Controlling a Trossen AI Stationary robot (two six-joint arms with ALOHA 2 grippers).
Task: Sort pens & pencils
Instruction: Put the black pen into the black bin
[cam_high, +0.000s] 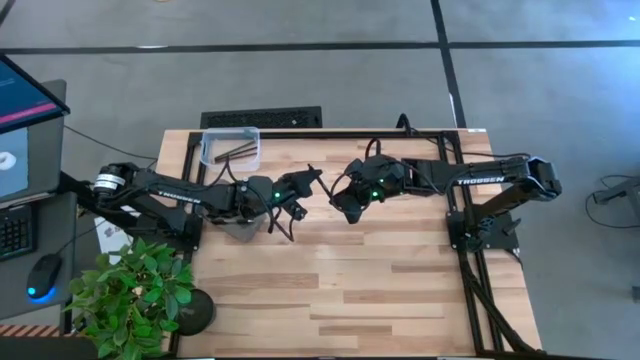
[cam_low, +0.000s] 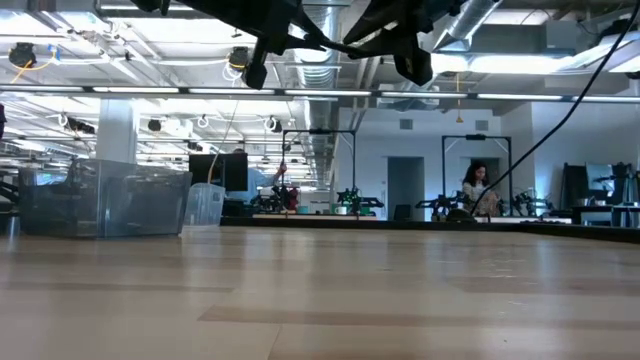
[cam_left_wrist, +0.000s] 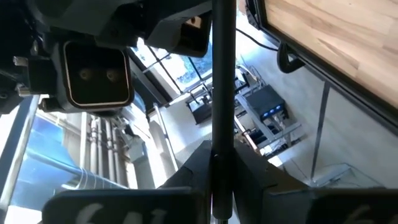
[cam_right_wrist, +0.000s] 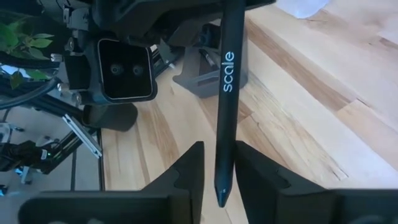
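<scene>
A black pen (cam_right_wrist: 225, 93) with white lettering hangs in the air above the middle of the table (cam_high: 400, 290), between my two grippers. My left gripper (cam_high: 314, 179) comes from the table's left and is shut on one end of it. My right gripper (cam_right_wrist: 219, 177) comes from the right. Its fingers are open on either side of the pen's pointed end (cam_right_wrist: 221, 198), with a gap showing beside it. Brown pencils (cam_high: 236, 152) lie in a clear bin (cam_high: 212, 150) at the far left. My left gripper pinches the pen's shaft (cam_left_wrist: 222, 146) between its two fingers, near the end away from the point. The fingers come level from the table's left. The pen sticks out ahead of them toward my right gripper, lifted clear of the table.
A grey holder (cam_right_wrist: 211, 78) stands on the table under the left arm (cam_high: 170, 190). The clear bin (cam_low: 100, 200) stands at the far left. A potted plant (cam_high: 130, 295) stands off the table's near left corner.
</scene>
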